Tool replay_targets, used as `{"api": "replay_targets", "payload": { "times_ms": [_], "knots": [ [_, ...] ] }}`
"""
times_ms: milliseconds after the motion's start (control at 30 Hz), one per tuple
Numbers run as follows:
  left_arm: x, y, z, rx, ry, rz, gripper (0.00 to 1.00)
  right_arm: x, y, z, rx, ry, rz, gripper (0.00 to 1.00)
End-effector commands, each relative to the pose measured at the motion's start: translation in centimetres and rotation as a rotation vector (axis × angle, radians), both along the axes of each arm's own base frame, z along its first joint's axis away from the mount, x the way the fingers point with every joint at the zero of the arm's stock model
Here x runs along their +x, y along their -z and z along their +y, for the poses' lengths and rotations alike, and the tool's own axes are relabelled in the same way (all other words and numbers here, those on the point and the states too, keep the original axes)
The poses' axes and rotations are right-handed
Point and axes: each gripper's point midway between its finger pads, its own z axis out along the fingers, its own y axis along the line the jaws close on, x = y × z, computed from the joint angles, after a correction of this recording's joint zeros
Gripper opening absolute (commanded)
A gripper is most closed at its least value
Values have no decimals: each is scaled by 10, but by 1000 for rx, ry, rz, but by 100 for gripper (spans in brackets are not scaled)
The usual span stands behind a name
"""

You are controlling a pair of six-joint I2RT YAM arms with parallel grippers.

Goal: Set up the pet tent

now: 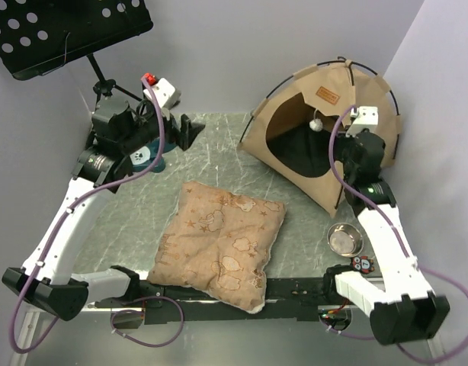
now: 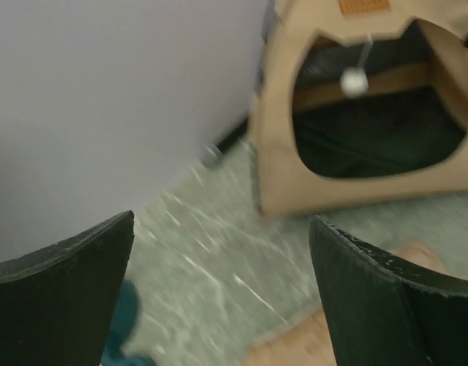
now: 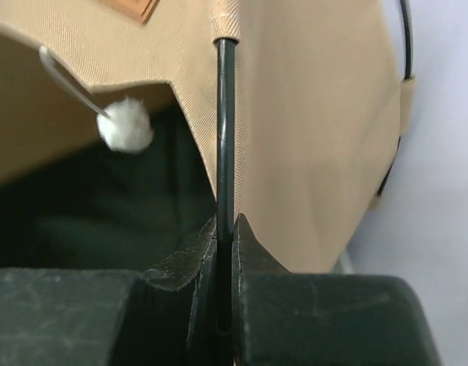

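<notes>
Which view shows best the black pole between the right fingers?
Right wrist view: the pole runs sharp and close from the tent down between the fingers. Top view shows the poles only as thin arcs; left wrist view is blurred, no pole clear.

Open desk through the middle; far right corner and near edge are crowded.

A bare strip of desk (image 1: 211, 152) runs from the far edge toward the right edge. It lies between the cushion (image 1: 219, 244), filling the near middle, and the pet tent (image 1: 314, 149), blocking the far right corner. The left claw (image 2: 222, 221), spread wide and empty at the far left, faces that strip unobstructed. The right claw (image 3: 225, 229) pinches a tent pole (image 3: 225, 137) at the doorway. Its arm and a steel bowl (image 1: 345, 239) crowd the right edge. A music stand (image 1: 66, 30) overhangs the far left corner.
</notes>
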Motion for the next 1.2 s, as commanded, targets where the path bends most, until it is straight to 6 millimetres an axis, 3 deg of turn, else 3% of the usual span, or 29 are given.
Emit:
{"api": "replay_targets", "payload": {
  "times_ms": [0, 33, 67, 200, 267, 300, 367, 433, 500, 633, 700, 833, 933, 1067, 1167],
  "knots": [
    [-37, 32, 0, -98, 106, 270, 99, 12, 9, -5, 113, 69, -24, 0],
    [-40, 40, 3, -105, 104, 309, 100, 14, 14, -2, 133, 60, -14, 1],
    [-41, 53, 6, -108, 99, 363, 100, 17, 21, 4, 146, 27, 4, 9],
    [-49, 100, 16, -129, 83, 599, 100, 15, 29, 30, 214, -95, 62, 70],
    [-56, 118, 22, -124, 92, 693, 100, 2, 24, 42, 214, -176, 83, 93],
    [-61, 125, 25, -112, 103, 719, 100, -6, 21, 49, 210, -224, 91, 100],
    [-75, 142, 27, -60, 140, 763, 100, -27, 17, 62, 187, -323, 115, 100],
    [-102, 159, 30, 104, 284, 705, 100, -52, 12, 78, 149, -451, 126, 100],
    [-120, 178, 37, 233, 344, 662, 100, -81, 7, 104, 117, -642, 120, 100],
    [-146, 232, 50, 554, 496, 537, 100, -120, 28, 138, 95, -904, 186, 100],
    [-148, 254, 41, 682, 523, 464, 100, -123, 37, 144, 106, -935, 223, 100],
    [-146, 260, -2, 817, 631, 211, 100, -121, 26, 148, 133, -945, 220, 100],
    [-153, 271, -34, 876, 757, 122, 100, -117, 15, 145, 118, -925, 207, 100],
    [-153, 296, -59, 904, 879, 151, 100, -108, -4, 133, 99, -845, 174, 100],
    [-153, 329, -67, 928, 914, 190, 100, -103, -21, 127, 98, -805, 138, 100]
  ]
}}
